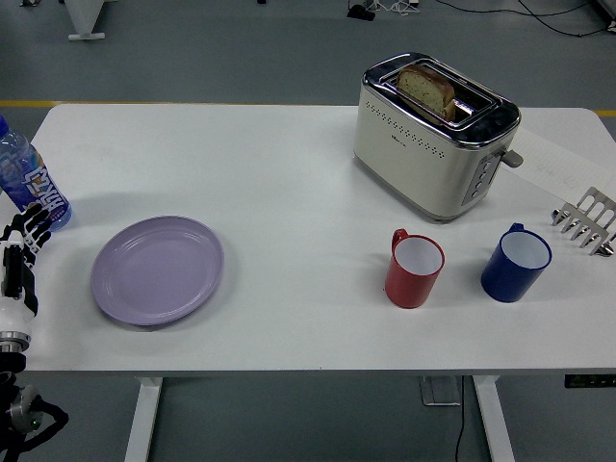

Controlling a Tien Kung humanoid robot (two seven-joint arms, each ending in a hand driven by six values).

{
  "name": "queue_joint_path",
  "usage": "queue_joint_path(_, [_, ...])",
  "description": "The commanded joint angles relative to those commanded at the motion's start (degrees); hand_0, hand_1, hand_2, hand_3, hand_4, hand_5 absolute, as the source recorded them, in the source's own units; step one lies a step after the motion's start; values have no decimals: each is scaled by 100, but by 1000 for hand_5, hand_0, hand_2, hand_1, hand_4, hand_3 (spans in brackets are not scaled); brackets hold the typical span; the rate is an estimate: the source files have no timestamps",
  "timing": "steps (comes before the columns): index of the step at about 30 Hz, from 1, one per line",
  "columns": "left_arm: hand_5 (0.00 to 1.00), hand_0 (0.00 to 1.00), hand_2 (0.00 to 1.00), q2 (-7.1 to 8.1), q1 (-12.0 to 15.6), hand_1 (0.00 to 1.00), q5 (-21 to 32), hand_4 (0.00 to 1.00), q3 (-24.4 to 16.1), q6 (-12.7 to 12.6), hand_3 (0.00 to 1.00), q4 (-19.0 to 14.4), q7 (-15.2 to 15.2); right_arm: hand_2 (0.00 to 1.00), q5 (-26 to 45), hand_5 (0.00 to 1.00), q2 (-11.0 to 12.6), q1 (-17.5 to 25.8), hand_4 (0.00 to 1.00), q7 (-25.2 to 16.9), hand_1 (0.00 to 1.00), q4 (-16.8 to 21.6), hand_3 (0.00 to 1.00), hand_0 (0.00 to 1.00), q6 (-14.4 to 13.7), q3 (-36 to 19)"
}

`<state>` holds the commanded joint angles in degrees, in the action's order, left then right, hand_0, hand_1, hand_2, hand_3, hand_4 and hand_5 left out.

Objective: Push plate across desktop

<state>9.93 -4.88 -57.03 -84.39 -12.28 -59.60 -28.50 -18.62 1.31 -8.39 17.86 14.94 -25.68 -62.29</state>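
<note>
A lilac plate (158,269) lies flat on the white table (289,173), at the left near the front edge. My left hand (23,241) comes in at the far left edge, a short way left of the plate and apart from it. Its fingers are extended and hold nothing. It sits just in front of a water bottle. My right arm does not show.
A blue-capped water bottle (27,183) stands at the left edge. A cream toaster (433,135) with a bread slice (425,89) stands at the back right. A red mug (415,269), a blue mug (516,263) and a metal rack (587,221) stand on the right.
</note>
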Motion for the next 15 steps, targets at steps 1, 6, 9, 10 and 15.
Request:
queue_joint_path(1, [998,863,888,-5,-5,875,-4,524,2,-7,879,10,-8,593,-2,472,0,-2,296,-1,451,-1,579,551,1,0])
queue_joint_path(6, [998,869,899,-118,-79,877,-10,518,-12,-75,897,127,-111,592,-7,472,-2,-21,296,-5,451,-3,579,551,10,4])
queue_joint_path(9, [998,869,899,-228,-151,877,-13,518,-58,-83,897,247,-143,592,-46,472,-3,-38,296,12,451,-2,579,551,10,-13])
queue_joint_path(10, [998,869,899,-254,-166,877,-15,518,-69,-82,897,275,-146,592,-54,472,-4,-41,296,16,451,-1,579,551,8,-17])
queue_joint_path(15, [998,870,899,-379,-215,874,-49,511,-105,-52,896,394,-140,592,-92,470,-7,-54,295,43,451,5,580,551,-1,-36])
